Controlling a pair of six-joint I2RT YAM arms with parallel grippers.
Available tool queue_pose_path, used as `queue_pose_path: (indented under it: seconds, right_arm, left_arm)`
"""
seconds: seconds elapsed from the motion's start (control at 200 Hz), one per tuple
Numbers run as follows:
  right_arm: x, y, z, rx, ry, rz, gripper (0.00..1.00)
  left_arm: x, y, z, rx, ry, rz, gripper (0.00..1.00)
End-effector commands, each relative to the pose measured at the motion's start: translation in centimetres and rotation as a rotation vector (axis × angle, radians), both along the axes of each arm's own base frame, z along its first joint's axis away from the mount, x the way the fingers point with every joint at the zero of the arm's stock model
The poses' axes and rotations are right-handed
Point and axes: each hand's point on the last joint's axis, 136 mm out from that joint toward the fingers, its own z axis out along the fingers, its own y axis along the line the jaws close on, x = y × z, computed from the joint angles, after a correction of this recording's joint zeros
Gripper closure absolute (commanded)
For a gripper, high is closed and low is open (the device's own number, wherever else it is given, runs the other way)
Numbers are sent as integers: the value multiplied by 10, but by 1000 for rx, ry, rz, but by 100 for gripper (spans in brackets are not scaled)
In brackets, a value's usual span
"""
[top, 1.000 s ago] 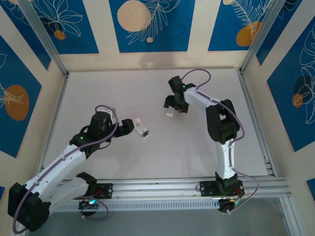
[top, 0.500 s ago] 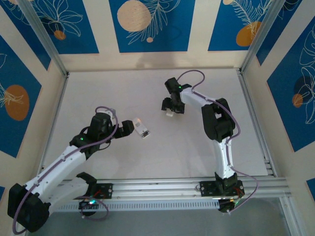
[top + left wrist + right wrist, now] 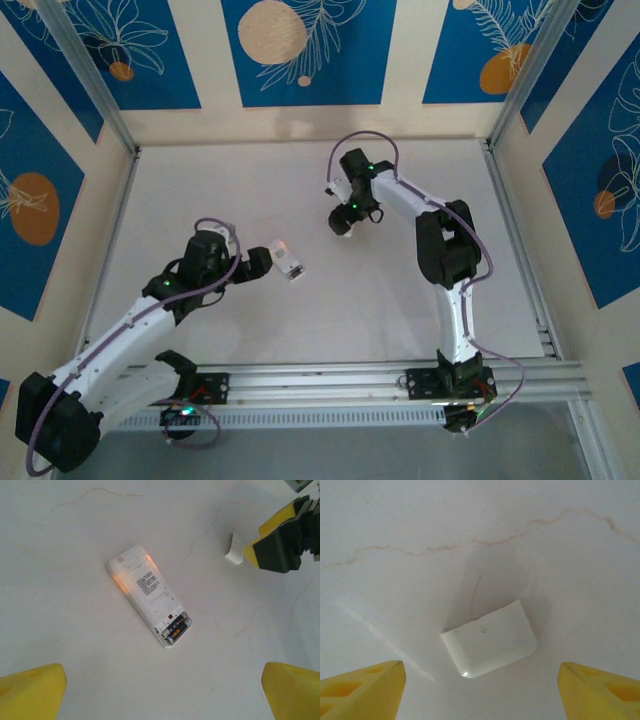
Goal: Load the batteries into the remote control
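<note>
Pale counter (image 3: pixel 250 190) with thin brown cracks, blue leaf-patterned walls (image 3: pixel 340 70) around. Above the remote control (image 3: pixel 148 601) the left claw (image 3: pixel 162 692) is spread wide; the right claw (image 3: pixel 481 690) too.

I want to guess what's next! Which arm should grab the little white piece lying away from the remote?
Right, probably. The right gripper hangs open directly over the white piece, a finger on each side. The left gripper is open above the remote, where both batteries already sit.
</note>
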Motion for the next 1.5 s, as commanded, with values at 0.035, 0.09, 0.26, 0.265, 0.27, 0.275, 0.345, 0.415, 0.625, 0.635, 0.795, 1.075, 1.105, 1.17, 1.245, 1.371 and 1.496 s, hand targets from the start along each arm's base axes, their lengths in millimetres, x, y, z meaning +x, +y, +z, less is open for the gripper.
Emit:
queue_pose_path:
  seconds: [0.035, 0.09, 0.26, 0.265, 0.27, 0.275, 0.345, 0.415, 0.625, 0.635, 0.795, 1.075, 1.105, 1.17, 1.245, 1.371, 1.496]
  right_arm:
    - [6, -3, -6, 1, 19, 140, 19]
    - [4, 1, -10, 17, 40, 160, 19]
    - [-8, 12, -31, 7, 91, 200, 16]
    - [-7, 12, -31, 7, 91, 201, 16]
    - [-7, 13, -31, 6, 90, 201, 15]
    - [-7, 12, -32, 5, 91, 201, 15]
    - [-7, 11, -41, -16, 96, 201, 14]
    - [-4, 9, -48, -41, 94, 198, 15]
    - [-8, 7, -57, -83, 103, 206, 29]
    - [-8, 6, -58, -87, 103, 207, 30]
    - [-7, 3, -58, -136, 71, 223, 55]
    - [-6, 28, 13, -18, -35, 144, 55]
    - [-8, 31, 23, 4, -38, 109, 55]
    - [-18, 37, 40, 54, -17, 16, 54]
    - [-36, 45, 49, 115, 38, -71, 53]
    - [-70, 63, 47, 128, 99, -130, 51]
    - [-95, 78, 42, 101, 118, -149, 51]
  left_arm:
    - [-2, 4, 2, 18, -9, -8, 0]
    - [-3, 6, 0, 17, -8, 0, 0]
    - [-2, 7, -1, 17, -4, 7, 0]
    - [-2, 6, -1, 17, -4, 6, 0]
    - [-2, 7, -1, 17, -4, 6, 0]
    - [-2, 6, -2, 17, -3, 6, 0]
    - [-2, 6, -2, 23, 1, 3, 0]
    - [-2, 6, -4, 29, 7, 3, 0]
    - [-1, 7, -5, 30, 10, 9, 0]
    - [-1, 7, -4, 28, 9, 9, 0]
    - [-1, 6, -5, 33, 10, 5, 0]
    - [1, 8, 1, 31, 1, 16, 0]
    - [1, 8, 2, 27, -2, 19, 0]
    - [2, 8, 4, 19, -6, 27, 0]
    - [3, 9, 6, 15, -13, 38, 0]
    - [5, 11, 9, 11, -17, 48, 0]
    - [5, 10, 18, -8, -29, 33, 0]
